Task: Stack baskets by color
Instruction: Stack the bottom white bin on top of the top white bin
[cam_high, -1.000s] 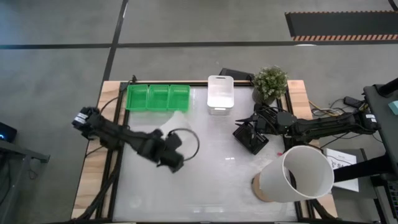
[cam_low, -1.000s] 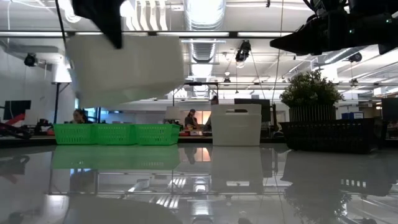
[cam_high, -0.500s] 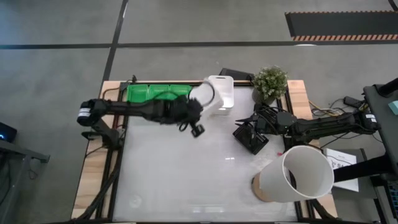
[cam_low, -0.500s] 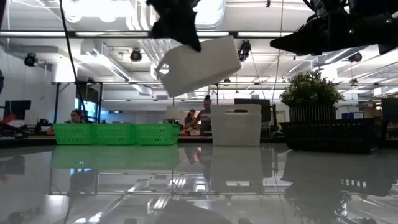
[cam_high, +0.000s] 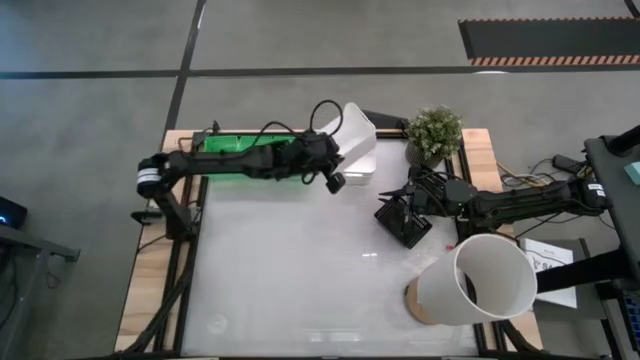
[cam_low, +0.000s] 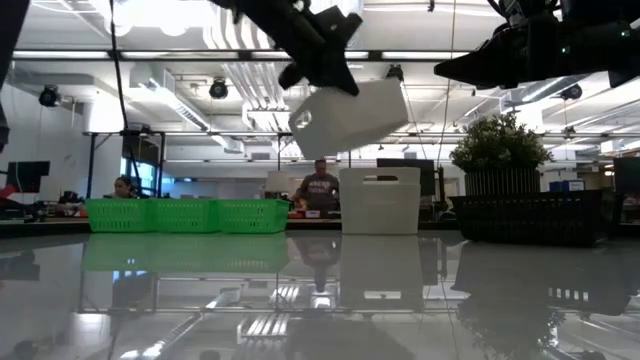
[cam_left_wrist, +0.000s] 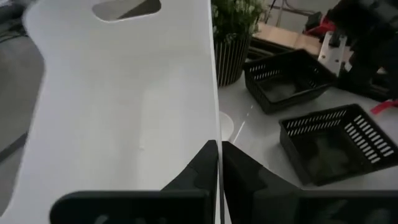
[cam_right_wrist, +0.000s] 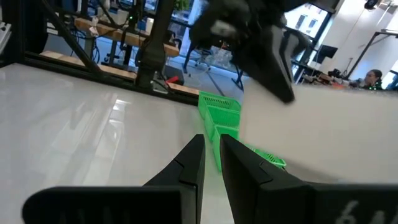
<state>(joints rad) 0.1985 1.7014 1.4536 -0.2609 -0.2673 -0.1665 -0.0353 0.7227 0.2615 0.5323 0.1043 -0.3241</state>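
Note:
A white basket (cam_high: 355, 128) hangs tilted in the air with my left gripper (cam_high: 338, 155) shut on it. It is just above a second white basket (cam_low: 380, 200) that stands on its base at the table's far middle. A row of green baskets (cam_low: 185, 215) stands on the table at the far left. Two black baskets (cam_left_wrist: 336, 140) (cam_left_wrist: 289, 78) sit on the right, in front of the plant. My right gripper (cam_right_wrist: 211, 140) waits above them, its fingers a narrow slit apart with nothing between them. My left gripper pinches the edge of one wall (cam_left_wrist: 215, 134) of the lifted white basket, one finger on each face. The fingers come slanting down from the table's left. The basket hangs below them, lifted clear and tilted, its handle cutout (cam_low: 303, 120) at the lower end.
A large white cylinder (cam_high: 480, 285) stands at the near right. A potted plant (cam_high: 435, 135) is at the far right corner. Bare tabletop (cam_high: 290, 270) lies in the middle and near left. People (cam_low: 320, 190) show in the room behind.
My left gripper has carried the white basket from the table's left middle toward the far edge and to the right, to just above the standing white basket. The gripper has turned on the way. The basket has stayed clear of the table and now hangs tilted.

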